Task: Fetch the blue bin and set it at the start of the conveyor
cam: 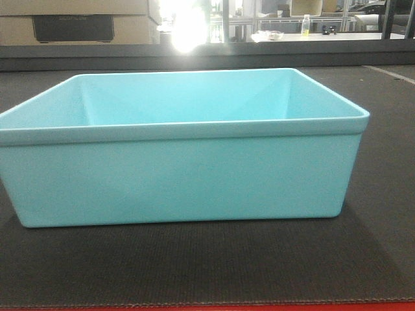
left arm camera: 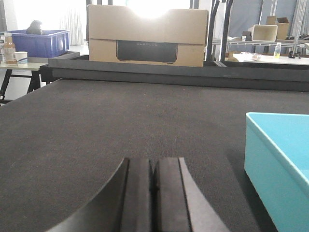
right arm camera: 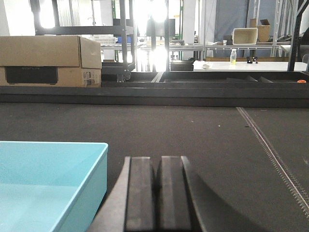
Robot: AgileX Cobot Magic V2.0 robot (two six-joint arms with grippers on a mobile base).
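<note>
The blue bin (cam: pixel 181 175), a pale turquoise tub with a thick rim, sits upright and empty on the dark grey belt of the conveyor start (cam: pixel 194 265), whose red frame edge shows along the bottom of the front view. In the left wrist view my left gripper (left arm camera: pixel 153 166) is shut with nothing in it, low over the belt (left arm camera: pixel 120 125), and the bin (left arm camera: pixel 277 169) stands apart to its right. In the right wrist view my right gripper (right arm camera: pixel 158 164) is shut and empty too, with the bin (right arm camera: pixel 48 188) just to its left.
A cardboard box (left arm camera: pixel 147 36) stands beyond the belt's far rail (left arm camera: pixel 169 72). A dark blue crate (left arm camera: pixel 41 42) rests on a side table at the far left. A stitched seam (right arm camera: pixel 270 150) runs across the belt on the right. Shelving and tables fill the background.
</note>
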